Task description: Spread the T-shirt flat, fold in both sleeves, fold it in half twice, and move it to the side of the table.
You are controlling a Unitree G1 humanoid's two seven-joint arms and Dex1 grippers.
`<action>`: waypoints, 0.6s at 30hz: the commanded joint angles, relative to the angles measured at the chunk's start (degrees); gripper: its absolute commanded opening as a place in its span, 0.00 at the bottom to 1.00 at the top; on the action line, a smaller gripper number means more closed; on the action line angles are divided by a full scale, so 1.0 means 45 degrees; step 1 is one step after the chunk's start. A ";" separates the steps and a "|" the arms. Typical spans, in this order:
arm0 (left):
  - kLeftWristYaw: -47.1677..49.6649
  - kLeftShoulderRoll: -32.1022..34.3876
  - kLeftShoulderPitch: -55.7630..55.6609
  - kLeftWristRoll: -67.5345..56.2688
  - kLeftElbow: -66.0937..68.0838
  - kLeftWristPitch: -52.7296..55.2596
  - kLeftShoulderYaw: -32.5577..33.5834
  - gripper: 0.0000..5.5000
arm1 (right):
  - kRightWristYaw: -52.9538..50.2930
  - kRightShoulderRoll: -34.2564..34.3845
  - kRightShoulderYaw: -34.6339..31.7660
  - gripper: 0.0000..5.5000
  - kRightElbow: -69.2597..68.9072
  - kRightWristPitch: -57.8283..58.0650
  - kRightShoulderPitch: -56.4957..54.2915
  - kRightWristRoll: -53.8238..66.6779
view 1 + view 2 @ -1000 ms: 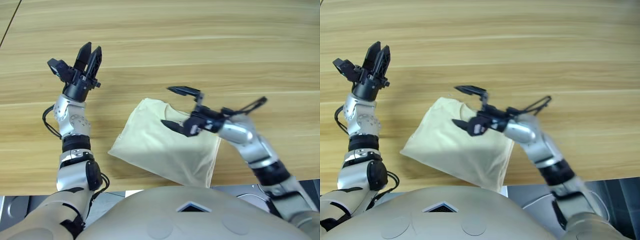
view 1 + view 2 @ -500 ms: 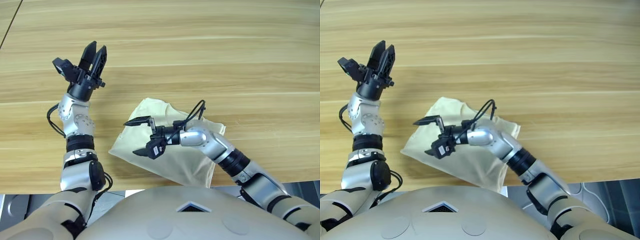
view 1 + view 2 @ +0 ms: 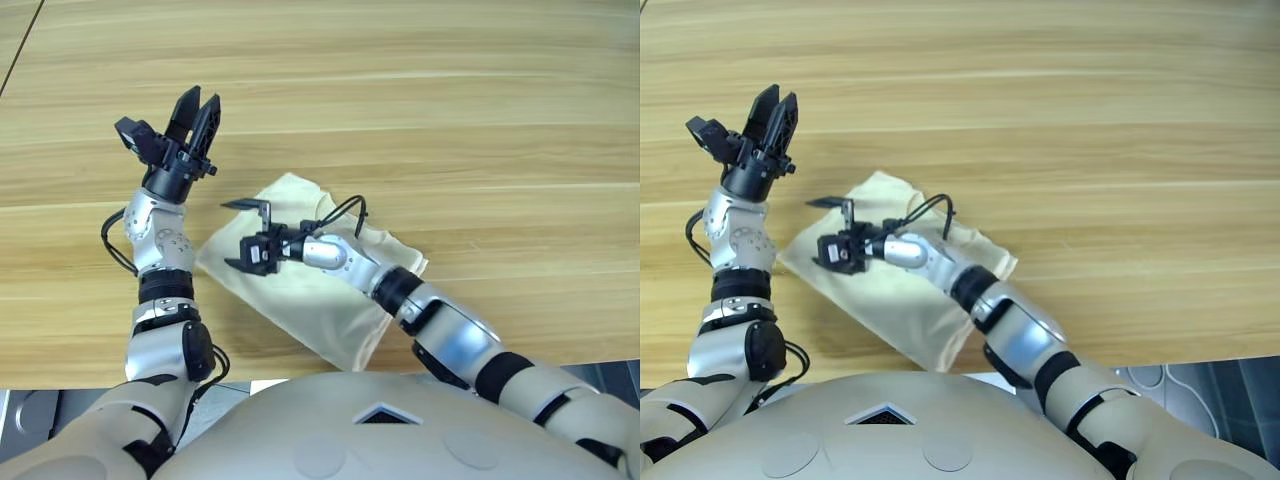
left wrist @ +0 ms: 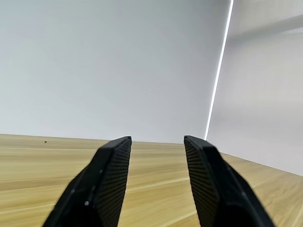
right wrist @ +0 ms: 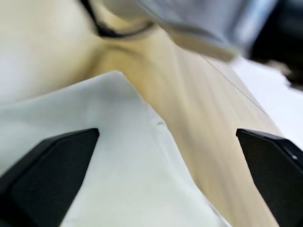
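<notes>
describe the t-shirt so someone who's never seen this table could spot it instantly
On the wide wooden table, look near the robot's edge, under the right gripper with its open fingers. The T-shirt lies there folded into a compact, angled rectangle; it is the only soft, pale yellow thing on the wood.

A folded cream T-shirt lies on the wooden table.

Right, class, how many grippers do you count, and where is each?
2. The left gripper is raised left of the T-shirt; the right gripper is open over its left end.
</notes>
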 commanded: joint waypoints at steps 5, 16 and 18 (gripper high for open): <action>0.0080 -0.0164 0.0036 0.0244 -0.0071 -0.0059 -0.0094 0.38 | -0.3437 -0.0458 -0.2054 0.97 0.3586 0.3163 -0.1628 0.0125; 0.0240 -0.0311 0.0298 0.0701 -0.0376 -0.0628 -0.0152 0.38 | -0.3786 -0.0693 -0.4367 0.97 0.2817 0.2282 -0.1980 0.1204; 0.0408 -0.0344 0.0426 0.0749 -0.0860 -0.1022 -0.0063 0.38 | -0.3678 -0.0770 -0.4914 0.97 0.2303 0.1775 -0.1976 0.1626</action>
